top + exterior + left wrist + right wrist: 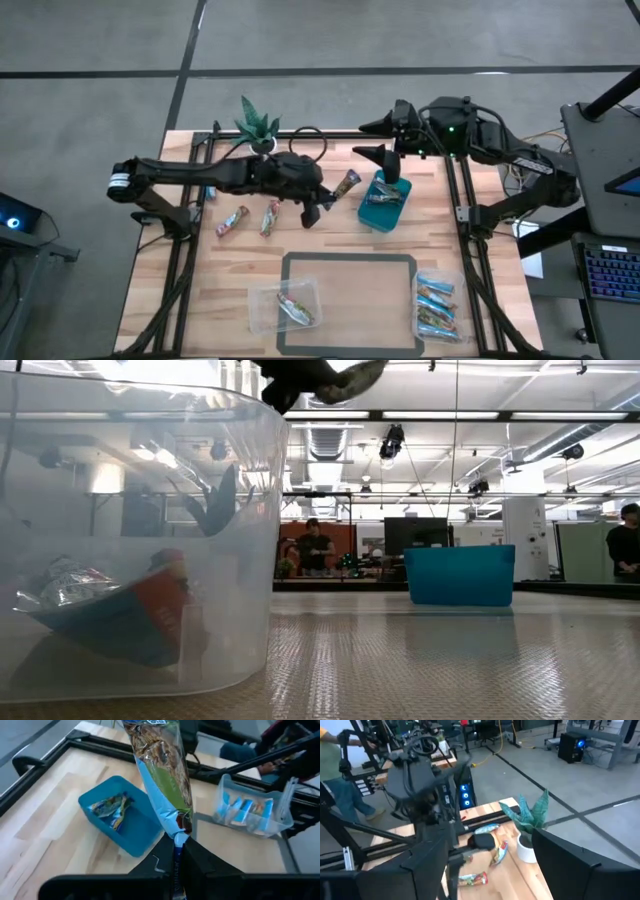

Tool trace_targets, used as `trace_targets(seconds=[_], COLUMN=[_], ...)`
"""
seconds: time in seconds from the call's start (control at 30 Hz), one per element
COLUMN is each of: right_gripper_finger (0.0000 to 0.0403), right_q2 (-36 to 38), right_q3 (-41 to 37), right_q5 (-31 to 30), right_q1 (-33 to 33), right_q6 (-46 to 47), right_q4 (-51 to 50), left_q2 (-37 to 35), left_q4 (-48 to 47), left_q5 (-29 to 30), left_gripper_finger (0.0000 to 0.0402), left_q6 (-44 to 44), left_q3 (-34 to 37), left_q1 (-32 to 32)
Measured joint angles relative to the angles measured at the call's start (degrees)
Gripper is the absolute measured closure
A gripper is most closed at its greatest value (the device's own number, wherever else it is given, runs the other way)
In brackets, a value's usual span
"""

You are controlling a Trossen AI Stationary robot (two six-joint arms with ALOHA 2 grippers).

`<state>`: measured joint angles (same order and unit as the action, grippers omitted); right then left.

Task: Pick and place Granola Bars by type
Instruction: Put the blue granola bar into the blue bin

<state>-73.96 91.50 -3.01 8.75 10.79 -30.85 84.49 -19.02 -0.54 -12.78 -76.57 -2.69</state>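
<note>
At mid-table, my left gripper is clamped on a multicoloured granola bar, teal bin at three o'clock. Right gripper, apparently open, waits above. Release only once the right gripper has closed on the bar.

I am working in a robotics lab set in an open industrial hall: exposed ceiling ducts and strip lights, a bare concrete floor, more arm rigs and monitors behind, people standing at benches, a laptop beside my wooden surface.
</note>
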Motion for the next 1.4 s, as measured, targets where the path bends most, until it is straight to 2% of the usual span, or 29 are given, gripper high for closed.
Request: trace_targets(seconds=[0.17, 0.3, 0.6, 0.8, 1.4], right_gripper_finger=[0.0124, 0.012, 0.0124, 0.0119, 0.0132], right_q2=[-0.8, -1.7, -6.3, -8.7, -10.4], right_q3=[0.0, 0.0, 0.0, 0.0, 0.0], right_q5=[0.0, 0.0, 0.4, 0.5, -0.1], right_q1=[0.0, 0.0, -1.1, -2.7, -5.2], right_q6=[1.2, 1.8, 4.2, 4.8, 5.8], right_q4=[0.1, 1.4, 5.7, 8.8, 7.1], left_q2=[-4.3, -8.6, -14.0, -14.1, -15.3], left_q4=[3.9, 11.9, 24.7, 25.3, 24.1], left_q5=[-0.4, -0.1, 3.8, 4.5, 4.7], left_gripper_finger=[0.0401, 0.0401, 0.0401, 0.0401, 0.0401], left_q6=[0.0, 0.0, 0.5, 2.0, 7.2], left_q3=[4.6, 9.8, 19.2, 19.0, 13.8], left_q1=[0.1, 0.1, 0.1, 0.3, 0.3])
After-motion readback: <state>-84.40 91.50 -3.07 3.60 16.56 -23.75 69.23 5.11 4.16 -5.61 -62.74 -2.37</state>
